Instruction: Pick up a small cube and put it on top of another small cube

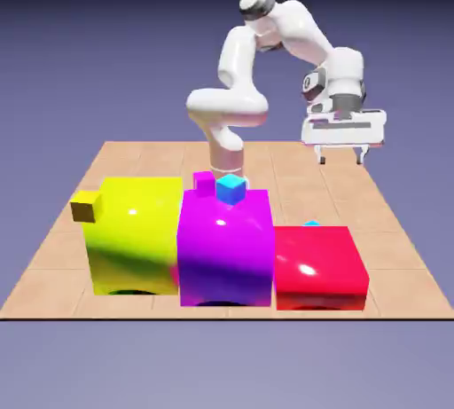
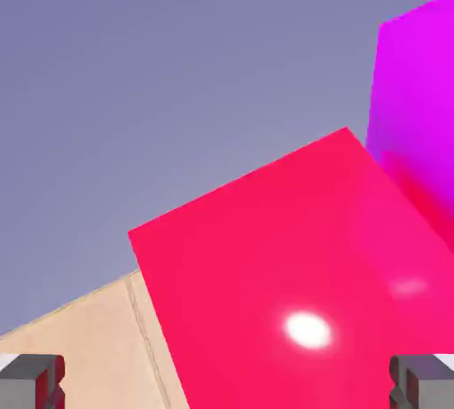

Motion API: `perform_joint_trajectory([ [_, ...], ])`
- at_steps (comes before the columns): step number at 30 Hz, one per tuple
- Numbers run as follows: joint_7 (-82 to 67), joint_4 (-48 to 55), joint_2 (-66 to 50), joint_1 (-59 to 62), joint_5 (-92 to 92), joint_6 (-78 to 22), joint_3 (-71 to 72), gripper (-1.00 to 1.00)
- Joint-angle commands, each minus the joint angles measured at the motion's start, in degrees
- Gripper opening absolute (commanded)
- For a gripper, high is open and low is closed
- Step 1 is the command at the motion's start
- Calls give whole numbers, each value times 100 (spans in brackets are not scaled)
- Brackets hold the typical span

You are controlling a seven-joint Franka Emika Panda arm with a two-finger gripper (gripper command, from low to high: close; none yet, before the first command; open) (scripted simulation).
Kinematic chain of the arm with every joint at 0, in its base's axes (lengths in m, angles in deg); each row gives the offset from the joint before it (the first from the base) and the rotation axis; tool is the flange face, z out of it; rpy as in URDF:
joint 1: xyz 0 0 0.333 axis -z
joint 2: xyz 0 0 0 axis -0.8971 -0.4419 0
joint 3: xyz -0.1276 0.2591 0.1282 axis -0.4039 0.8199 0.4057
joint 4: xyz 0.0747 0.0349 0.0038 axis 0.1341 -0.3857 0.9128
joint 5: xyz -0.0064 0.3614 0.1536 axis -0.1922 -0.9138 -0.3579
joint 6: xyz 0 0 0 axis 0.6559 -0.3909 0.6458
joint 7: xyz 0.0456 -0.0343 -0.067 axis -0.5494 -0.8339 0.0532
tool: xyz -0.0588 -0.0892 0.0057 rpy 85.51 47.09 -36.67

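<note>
A white robot arm (image 1: 236,66) reaches over the far right of a tan table (image 1: 133,159), as the exterior view shows it. Its gripper (image 1: 342,157) hangs high, fingers wide apart, with nothing between them.

Two tiny bright blue cubes could be the task's pair. One blue cube (image 1: 230,189) sits on top of the big purple block (image 1: 225,247), in the middle. Only the tip of the other blue cube (image 1: 312,224) shows, just beyond the far edge of the big red block (image 1: 319,265), on the right; what it rests on is hidden. I cannot tell which is to be lifted.

The likeliest trouble is the red block: coming down too near, a finger could strike its far edge or shove it against the hidden cube. The hand view shows neither blue cube, so a poorly aimed descent might miss. Later, an off-centre release or a bump could topple the stack off the purple block.
</note>
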Motion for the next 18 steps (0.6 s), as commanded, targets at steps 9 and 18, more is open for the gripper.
perform_joint_trajectory([
  [9,1602,161,519,409,-874,-771,1869,0],
  [18,3034,304,983,775,-1654,-1459,3539,0],
])
